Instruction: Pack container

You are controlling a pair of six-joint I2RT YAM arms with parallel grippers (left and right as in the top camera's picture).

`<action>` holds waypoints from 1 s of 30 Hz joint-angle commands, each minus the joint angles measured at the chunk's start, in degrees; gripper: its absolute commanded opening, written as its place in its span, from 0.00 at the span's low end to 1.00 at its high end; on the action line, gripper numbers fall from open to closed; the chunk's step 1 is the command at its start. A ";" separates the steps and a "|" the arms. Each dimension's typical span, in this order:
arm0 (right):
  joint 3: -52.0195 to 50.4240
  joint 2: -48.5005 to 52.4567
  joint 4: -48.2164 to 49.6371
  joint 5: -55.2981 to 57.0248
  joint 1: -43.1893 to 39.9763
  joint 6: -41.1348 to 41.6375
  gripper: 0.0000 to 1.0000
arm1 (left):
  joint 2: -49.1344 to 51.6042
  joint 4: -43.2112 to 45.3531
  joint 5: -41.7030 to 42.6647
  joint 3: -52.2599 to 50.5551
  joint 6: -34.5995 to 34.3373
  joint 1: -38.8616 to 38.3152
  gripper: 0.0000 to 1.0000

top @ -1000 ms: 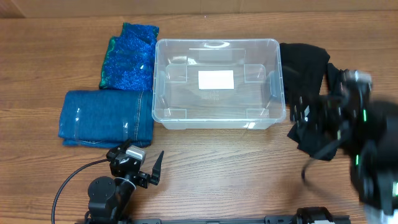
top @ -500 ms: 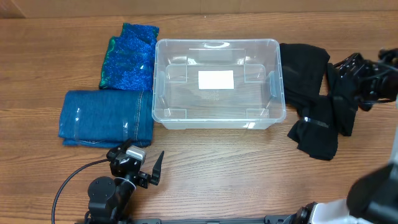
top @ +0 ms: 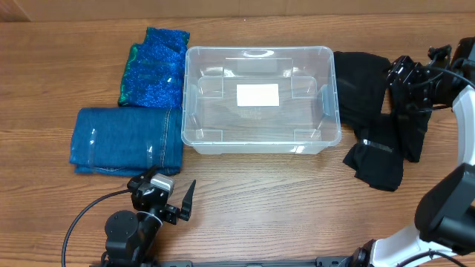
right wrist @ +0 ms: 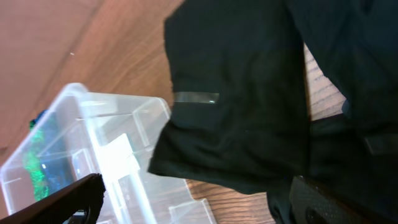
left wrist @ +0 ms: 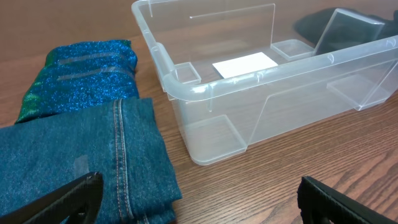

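Container: left of our right claw, long axis running left-right.
Right claw: spread, farther.
Left claw: spread.

On the bench, the container sits central. Folded fabric lies just beside its far-left side, folded jeans by its near-left corner, and heaped garments along its right. The left tool rests before the container; the right tool hangs over the garments.

Clear container sitting at centre; folded jeans lying at 8 o'clock, sparkly blue cloth at 10, black garment at 3, right gripper hanging over it.
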 commanded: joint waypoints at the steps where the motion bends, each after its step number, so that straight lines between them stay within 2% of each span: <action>1: 0.81 -0.17 0.02 0.57 -0.17 -0.68 1.00 | -0.50 0.20 0.24 -0.22 -0.42 -0.15 1.00; 8: 0.83 -1.60 -2.56 0.31 -0.17 -0.68 1.00 | -0.50 0.20 0.24 -0.22 -0.42 -0.15 1.00; 17: 0.87 -24.59 -0.83 -0.92 -0.24 -0.68 1.00 | -0.50 0.87 0.81 -0.22 -1.03 -0.15 1.00; 20: 0.87 -30.18 -0.66 -0.92 -0.24 -0.68 1.00 | -0.39 0.26 -6.08 1.99 -13.16 -0.11 1.00; 21: 0.87 -31.63 -0.66 -0.92 -0.22 -0.68 1.00 | 0.26 -1.27 -9.64 4.22 -17.90 -0.11 1.00; 22: 0.87 -32.57 -0.68 -0.92 -0.22 -0.68 1.00 | 1.38 -1.92 -11.28 6.32 -19.10 -0.11 1.00; 26: 0.87 -34.45 -0.70 -0.92 -0.22 -0.68 1.00 | 15.30 -4.52 -19.08 21.90 -17.66 -0.11 1.00; 28: 0.87 -34.21 -1.09 -0.92 -0.22 -0.68 1.00 | 23.58 -5.86 -19.21 29.70 -14.86 -0.11 1.00; 30: 0.85 -33.90 -1.09 -0.92 -0.22 -0.68 1.00 | 31.76 -7.06 -16.04 37.83 -14.99 -0.11 1.00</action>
